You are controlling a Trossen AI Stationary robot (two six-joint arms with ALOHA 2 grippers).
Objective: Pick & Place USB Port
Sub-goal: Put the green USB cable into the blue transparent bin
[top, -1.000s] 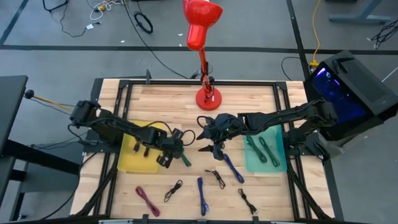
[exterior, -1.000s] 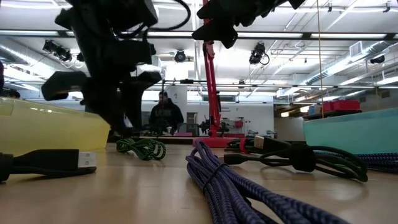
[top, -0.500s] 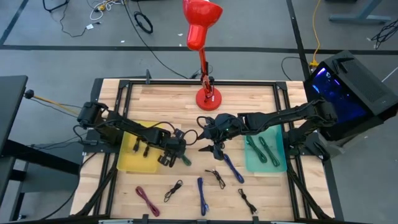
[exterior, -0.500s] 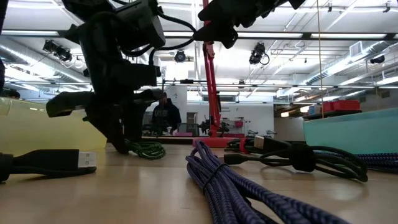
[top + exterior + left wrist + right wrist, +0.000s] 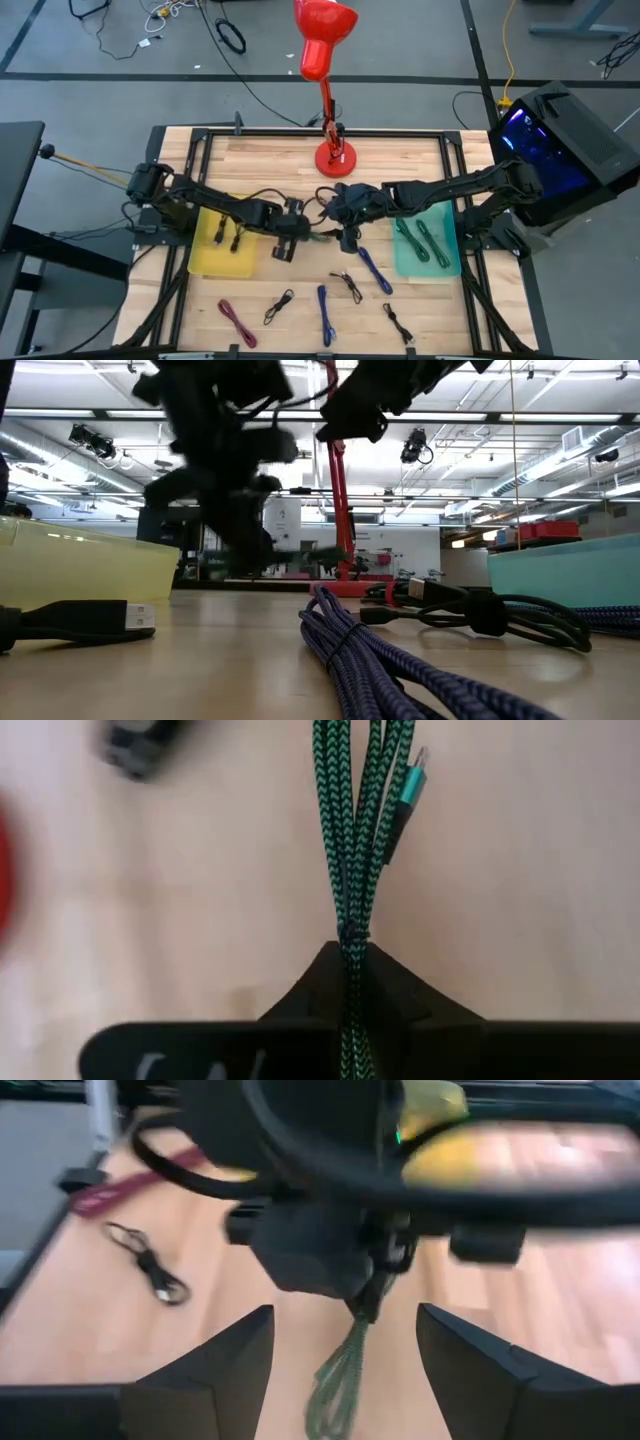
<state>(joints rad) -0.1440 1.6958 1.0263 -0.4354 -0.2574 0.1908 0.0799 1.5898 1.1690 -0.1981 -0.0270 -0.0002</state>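
A bundle of green braided USB cable [image 5: 352,830] with a teal plug [image 5: 407,792] is in my left gripper [image 5: 348,958], which is shut on it near the table's middle [image 5: 303,233]. In the low view the cable [image 5: 305,556] is a blurred streak above the tabletop. My right gripper [image 5: 344,237] stands open just to the right of it, facing the left gripper. In the right wrist view its two fingers [image 5: 228,1365] flank the hanging cable [image 5: 338,1375] without touching it. My left gripper pinches the cable bundle [image 5: 350,935] between its two fingers, several strands together. The fingers slant down from the table's left, and the strands run on straight out beyond them. The cable hangs from the fingers [image 5: 345,1355], clear of the table.
A yellow tray [image 5: 225,250] lies to the left, and a teal tray [image 5: 428,245] holding green cables to the right. A red lamp [image 5: 330,150] stands at the back. Blue [image 5: 374,268], black [image 5: 280,303] and maroon [image 5: 237,322] cables lie along the near side.
My left gripper has shut on the green cable, risen and gone toward the table's right, up to the right gripper, rolling as it went. The cable, which lay on the table, is now lifted clear.
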